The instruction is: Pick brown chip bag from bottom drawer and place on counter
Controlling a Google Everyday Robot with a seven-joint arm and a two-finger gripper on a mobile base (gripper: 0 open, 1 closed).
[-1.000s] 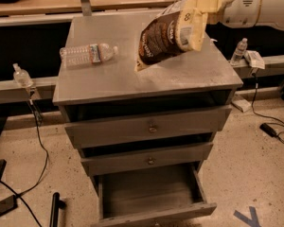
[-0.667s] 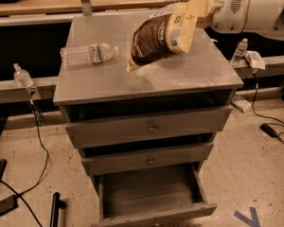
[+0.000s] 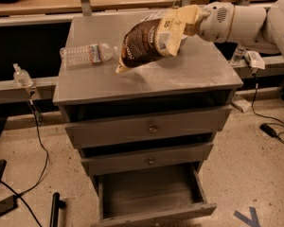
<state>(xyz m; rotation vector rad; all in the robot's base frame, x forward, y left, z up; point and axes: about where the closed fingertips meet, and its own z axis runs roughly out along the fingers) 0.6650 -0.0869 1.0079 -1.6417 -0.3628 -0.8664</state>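
Brown chip bag (image 3: 149, 41) hangs tilted in the upper middle of my frame, its top end clenched in the end effector (image 3: 191, 21) at upper right. Its lower corner sits at or just above the grey bench (image 3: 180, 77). A water bottle (image 3: 87, 54) lies left of it, and the bottom drawer (image 3: 151, 193) stands open at the frame's foot.

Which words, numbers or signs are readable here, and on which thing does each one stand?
On the chip bag, held over the counter by the pincer: pale lettering, too blurred to read.
On the water bottle: a label, too small to read.
No other text shows.
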